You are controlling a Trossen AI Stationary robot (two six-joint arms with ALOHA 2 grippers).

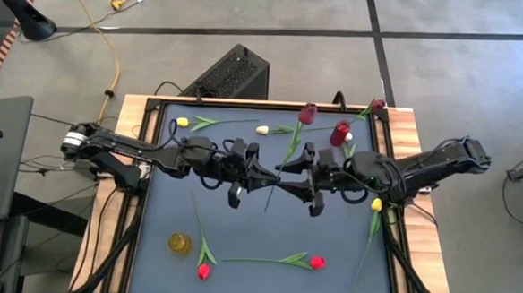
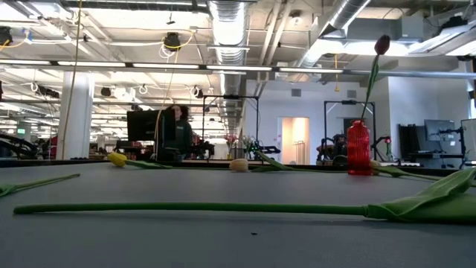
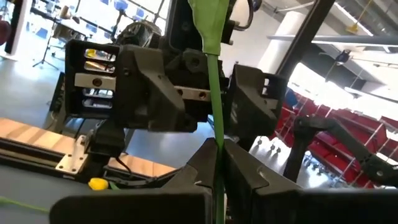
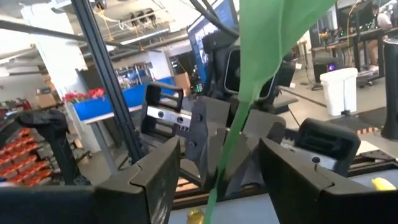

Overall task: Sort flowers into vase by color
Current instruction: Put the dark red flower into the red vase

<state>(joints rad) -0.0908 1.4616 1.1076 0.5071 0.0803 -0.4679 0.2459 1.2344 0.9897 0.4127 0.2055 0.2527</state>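
Standing almost upright over the middle of the mat, the dark red tulip [image 1: 307, 113] is the flower of the moment, its long green stem running from the bud at the far side down past the two grippers toward the near side, bud end highest; the left gripper [image 1: 283, 168] has its fingers pressed together on that stem, and the left wrist view shows the stem [image 3: 216, 124] pinched in the narrow slot between the pads; the right gripper [image 1: 286, 185] faces it nose to nose, fingers spread wide on either side of the stem without touching, as the right wrist view shows with a broad leaf [image 4: 273, 31] hanging between them; just beyond on the right, the red vase [image 1: 339, 133] stands on the mat, and the low view shows it with one dark-headed tulip [image 2: 381, 45] upright in it; a yellow vase [image 1: 179, 243] sits at the near left; lying flat around the mat are a yellow tulip [image 1: 183, 122] and a white tulip [image 1: 262, 129] along the far edge, stems pointing right, another dark red tulip [image 1: 377, 106] at the far right corner, a yellow one [image 1: 376, 205] at the right edge with its stem trailing toward the near side, and two red tulips [image 1: 204, 271] [image 1: 317, 262] near the front edge, the second with its stem pointing left.
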